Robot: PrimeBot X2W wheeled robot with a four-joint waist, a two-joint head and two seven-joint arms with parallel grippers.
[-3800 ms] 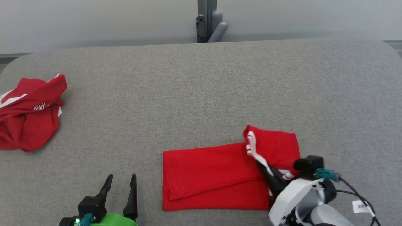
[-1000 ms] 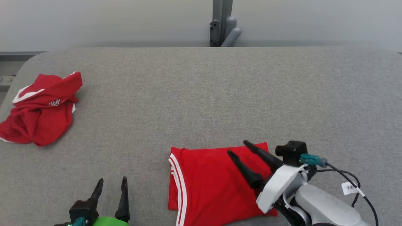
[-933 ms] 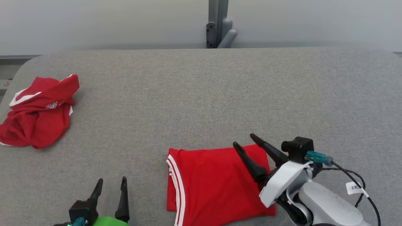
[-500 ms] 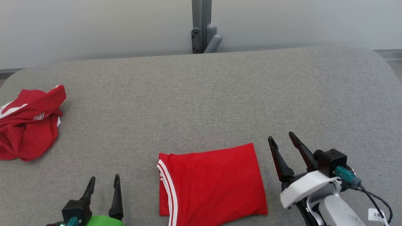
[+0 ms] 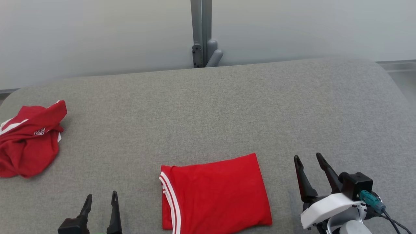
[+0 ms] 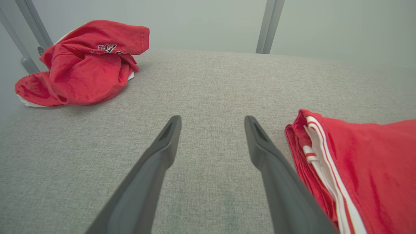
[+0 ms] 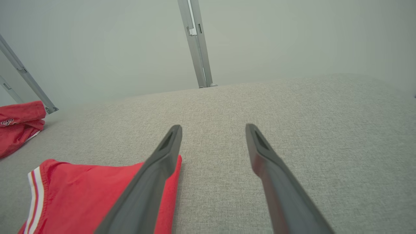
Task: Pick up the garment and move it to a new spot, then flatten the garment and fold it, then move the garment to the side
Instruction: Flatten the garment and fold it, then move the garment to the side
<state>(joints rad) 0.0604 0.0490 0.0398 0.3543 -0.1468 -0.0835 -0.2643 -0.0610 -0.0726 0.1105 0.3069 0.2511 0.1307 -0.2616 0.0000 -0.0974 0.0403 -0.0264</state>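
Head view, left gripper point(image 5: 101, 194) base cut off

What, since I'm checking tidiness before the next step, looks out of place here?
The folded garment lies neat. What stands out is a second red garment, crumpled in a heap near the left edge of the table.

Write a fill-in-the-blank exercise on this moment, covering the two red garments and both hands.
1. The folded garment lies flat on the grey surface, with ____ stripes along its left edge.
2. The crumpled garment sits near the surface's ____ edge.
3. The left hand and right hand are both ____, holding nothing.
Missing words: white; left; open.
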